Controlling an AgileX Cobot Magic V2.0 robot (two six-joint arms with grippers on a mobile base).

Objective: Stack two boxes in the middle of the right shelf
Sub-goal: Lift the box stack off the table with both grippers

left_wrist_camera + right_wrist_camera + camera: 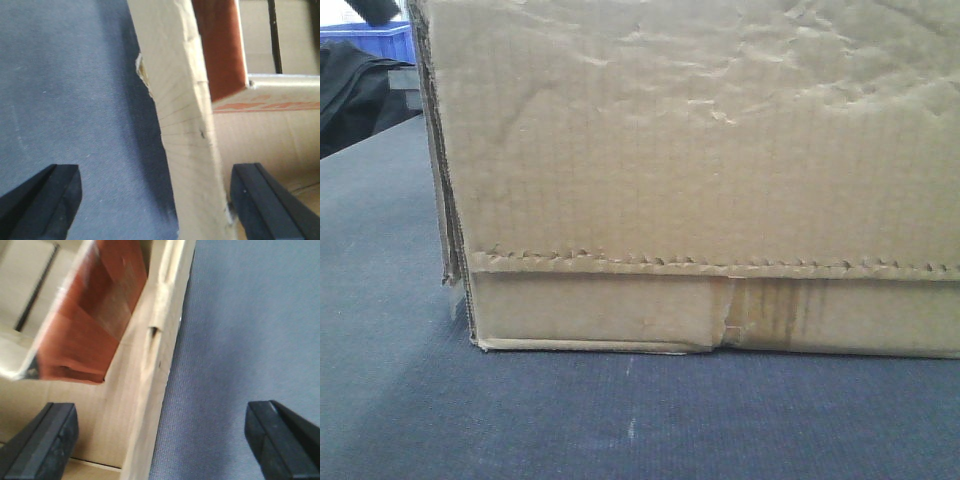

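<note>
Black fingers up close: left gripper was spread wide, astride the box wall, clamping nothing. Right gripper was likewise released, straddling another wall. Only the wrist views showed a red-brown panel inside; only the front view showed the box's wrinkled face, standing on grey-blue cloth, blue bin behind.

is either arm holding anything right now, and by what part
Nothing is gripped yet. The left end effector and right end effector are open, each straddling a side wall of the cardboard box.
</note>
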